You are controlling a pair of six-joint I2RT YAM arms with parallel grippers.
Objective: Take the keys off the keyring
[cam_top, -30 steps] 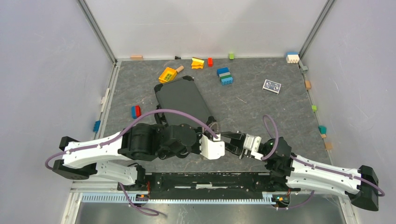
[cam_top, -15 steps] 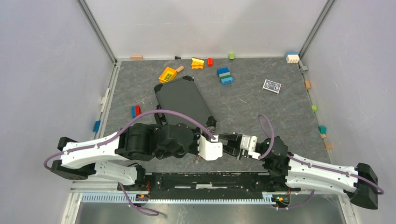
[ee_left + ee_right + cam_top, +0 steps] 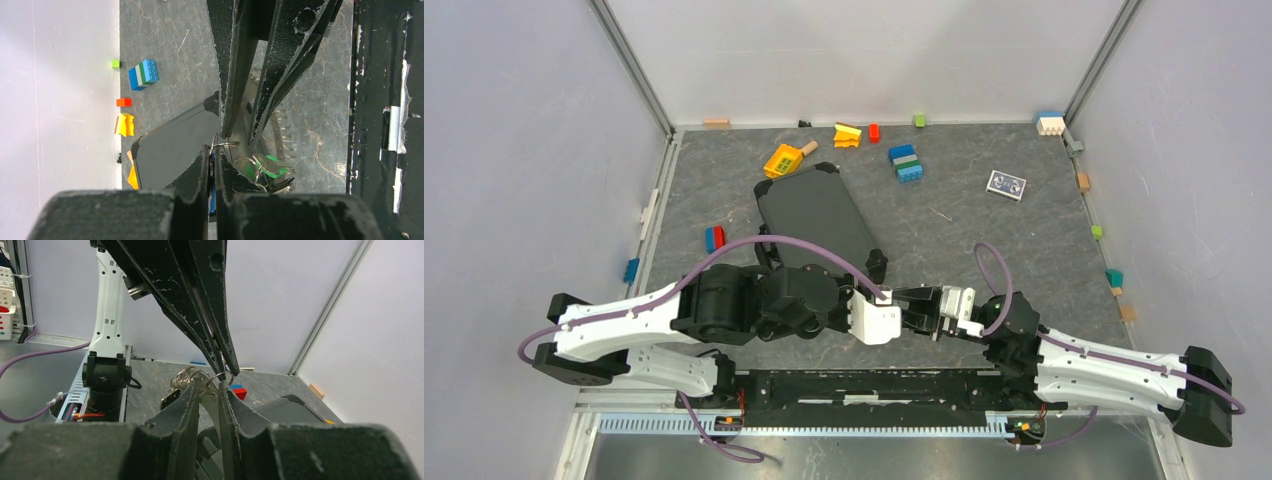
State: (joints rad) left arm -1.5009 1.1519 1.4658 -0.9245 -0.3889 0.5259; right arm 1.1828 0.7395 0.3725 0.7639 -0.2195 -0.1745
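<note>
**Nearest:** left gripper (image 3: 212,152). Its black fingers are pressed together on the thin metal keyring (image 3: 226,145), with a far blue brick showing through the slit between them.

**Next:** right gripper (image 3: 209,387), meeting the left one tip to tip. Its fingers are drawn close about a grey blade from the greyish-brass metal keys (image 3: 275,186). The grip looks not yet closed, though that is a judgement only.

**Next:** small green tag (image 3: 267,169), dangling beside the keys under the ring.

**Change noted:** a second ago the overhead view shows the toothed ring fanned out in plain sight just past the left gripper. Now both grippers sit over it and it is hidden from above, the right arm having slid in toward the left. The bundle hangs between the two tools, by the near corner of the flat black case (image 3: 819,215).

**Meaning:** only the left hold appears set, so working a key along the wire must wait. No key lies loose yet.

**Farther:** red-and-blue brick (image 3: 714,238), yellow brick (image 3: 781,160), blue-and-green brick stack (image 3: 907,163), patterned card (image 3: 1006,184).
</note>
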